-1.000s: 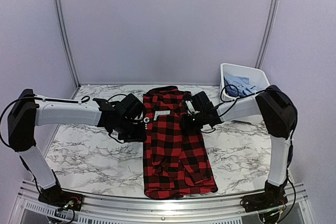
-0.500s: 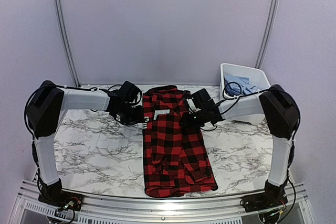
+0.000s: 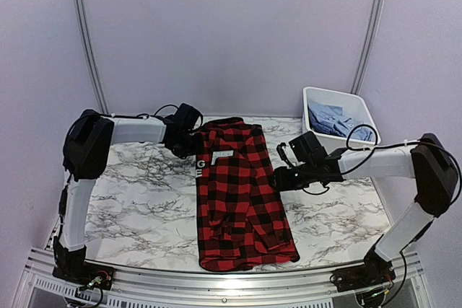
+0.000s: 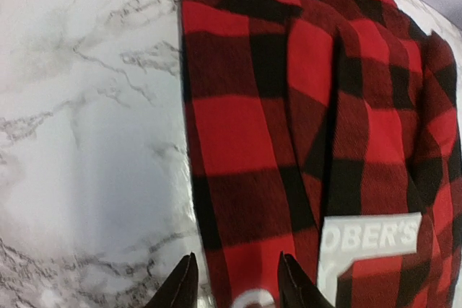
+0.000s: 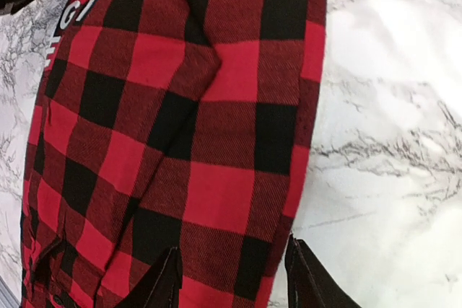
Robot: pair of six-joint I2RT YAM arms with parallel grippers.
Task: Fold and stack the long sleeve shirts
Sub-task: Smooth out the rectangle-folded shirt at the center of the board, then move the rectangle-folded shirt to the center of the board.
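Item: red-and-black flannel shirt (image 3: 242,192), a long narrow strip; white tub (image 3: 306,106) off its far-right corner.
Left gripper (image 4: 234,279): jaws apart, empty, over its far-left edge.
Right gripper (image 5: 231,272): the same, over its right edge.
Step, judged: sides folded in; the crosswise fold comes next and needs both edges pinched.

On my left wrist feed, a white label (image 4: 372,239) on the red-and-black flannel shirt (image 4: 289,106) reading the cut-off "OBER'S", from the overhead camera, white letters (image 3: 201,169) "G" and "E" at the shirt's left edge, everything else too small for me to read.
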